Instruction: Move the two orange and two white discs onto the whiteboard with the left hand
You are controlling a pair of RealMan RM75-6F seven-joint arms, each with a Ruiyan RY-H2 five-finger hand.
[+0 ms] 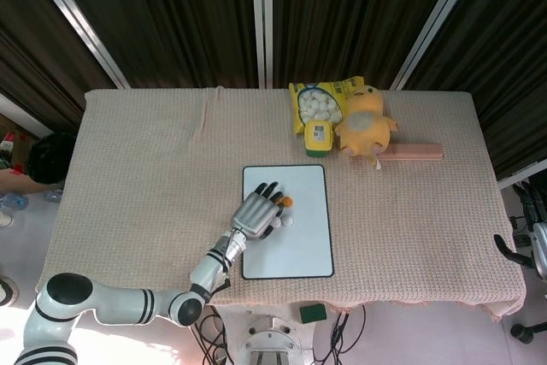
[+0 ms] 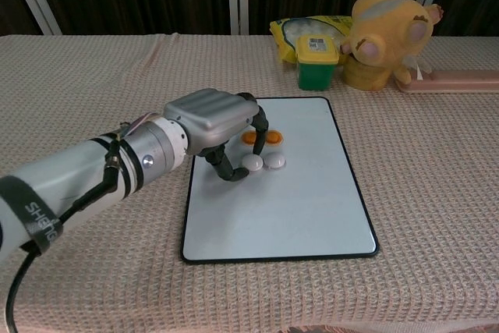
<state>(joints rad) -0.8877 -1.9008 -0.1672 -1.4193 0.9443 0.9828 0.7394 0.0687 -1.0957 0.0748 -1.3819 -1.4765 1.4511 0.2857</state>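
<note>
**Left hand curled over discs on whiteboard**

Left hand [image 2: 209, 118], metallic grey with black fingers, poised palm-down over upper left part of white rectangular whiteboard with black rim [image 2: 312, 216]. Fingers [image 2: 224, 168] curled downward, tips close to discs; nothing visibly held, contact with discs unclear. Forearm reaching in from lower left across beige woven tablecloth [image 2: 93, 76].

Whiteboard lying flat near table's front centre, long axis running front to back, away from robot toward far edge, slightly skewed in chest view. Four discs on board, all in upper left quarter: two small round orange discs [image 2: 273, 137] side by side, left one partly hidden behind fingertips; two small round white discs [image 2: 274, 162] side by side just in front of orange pair, left white disc next to curled fingers. Both pairs in rows across board's short axis.

Behind board, close together: green jar with yellow lid [image 2: 316, 61], yellow snack bag with white balls [image 1: 320, 102], yellow plush toy [image 2: 386, 33], long pink flat box [image 2: 456, 79] at right.

Right hand partly seen at right edge of head view.
</note>
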